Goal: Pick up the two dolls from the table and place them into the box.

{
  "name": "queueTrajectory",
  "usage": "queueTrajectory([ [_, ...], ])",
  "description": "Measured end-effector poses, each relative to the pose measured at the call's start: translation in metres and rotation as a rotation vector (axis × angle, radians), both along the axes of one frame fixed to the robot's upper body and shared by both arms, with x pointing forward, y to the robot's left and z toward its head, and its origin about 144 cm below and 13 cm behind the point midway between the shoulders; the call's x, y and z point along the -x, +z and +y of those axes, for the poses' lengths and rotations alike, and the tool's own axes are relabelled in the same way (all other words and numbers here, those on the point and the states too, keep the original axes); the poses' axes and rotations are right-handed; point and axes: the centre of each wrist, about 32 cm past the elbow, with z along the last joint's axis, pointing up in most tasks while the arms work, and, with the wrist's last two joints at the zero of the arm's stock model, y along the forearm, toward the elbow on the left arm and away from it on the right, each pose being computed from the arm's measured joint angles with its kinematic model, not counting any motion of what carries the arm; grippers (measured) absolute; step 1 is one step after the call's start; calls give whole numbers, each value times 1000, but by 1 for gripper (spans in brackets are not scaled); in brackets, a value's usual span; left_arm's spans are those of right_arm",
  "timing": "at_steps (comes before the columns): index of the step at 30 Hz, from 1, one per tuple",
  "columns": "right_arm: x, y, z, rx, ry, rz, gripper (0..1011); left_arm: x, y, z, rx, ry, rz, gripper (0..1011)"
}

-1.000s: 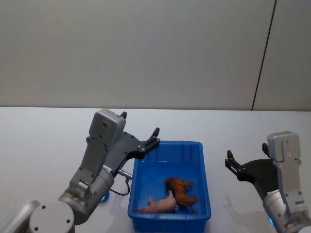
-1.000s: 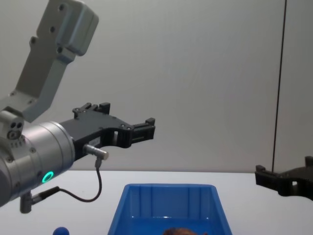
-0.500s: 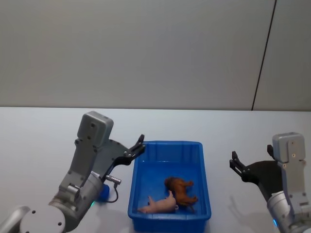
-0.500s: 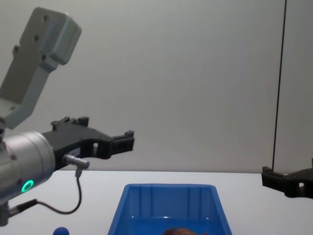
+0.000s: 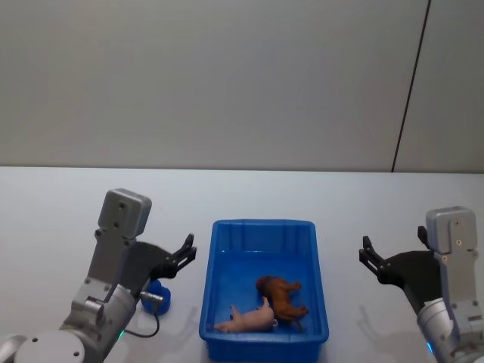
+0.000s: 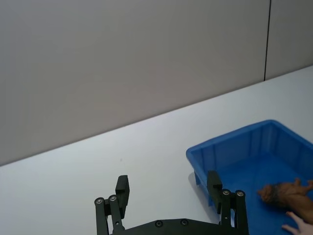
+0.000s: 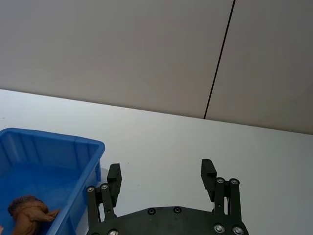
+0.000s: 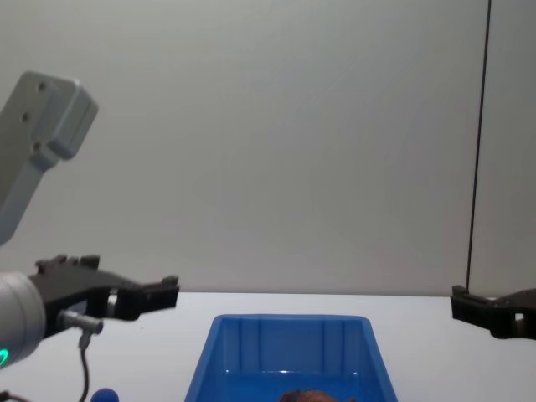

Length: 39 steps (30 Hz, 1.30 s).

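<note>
While the left gripper (image 5: 189, 248) hangs over the worktop's (image 5: 60, 204) left side, jaws released as its wrist view makes plain, a blue doll (image 5: 157, 295) sits on the worktop just below it. The head view half hides that doll; the chest view shows its rounded top. Near the front edge, mid-worktop, the box (image 5: 261, 224) holds the brown doll (image 5: 281, 296) and pink doll (image 5: 248, 321) side by side. Right of the box, the right gripper (image 5: 366, 253) hovers, jaws spread and empty.
</note>
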Motion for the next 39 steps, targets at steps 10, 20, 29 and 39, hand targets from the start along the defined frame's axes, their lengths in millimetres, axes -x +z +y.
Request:
queueTrajectory([
  [10, 0, 0, -1, 0, -2, 1, 1003, -1, -12, 10, -7, 42, 101, 1001],
  [20, 0, 0, -1, 0, -2, 1, 1003, -4, -26, 15, -3, 69, 186, 1001],
  [29, 0, 0, -1, 0, -2, 1, 1003, -10, -34, 18, -10, 75, 235, 1001],
  [39, 0, 0, -1, 0, -2, 1, 1003, -18, -39, 20, -21, 73, 266, 1001],
])
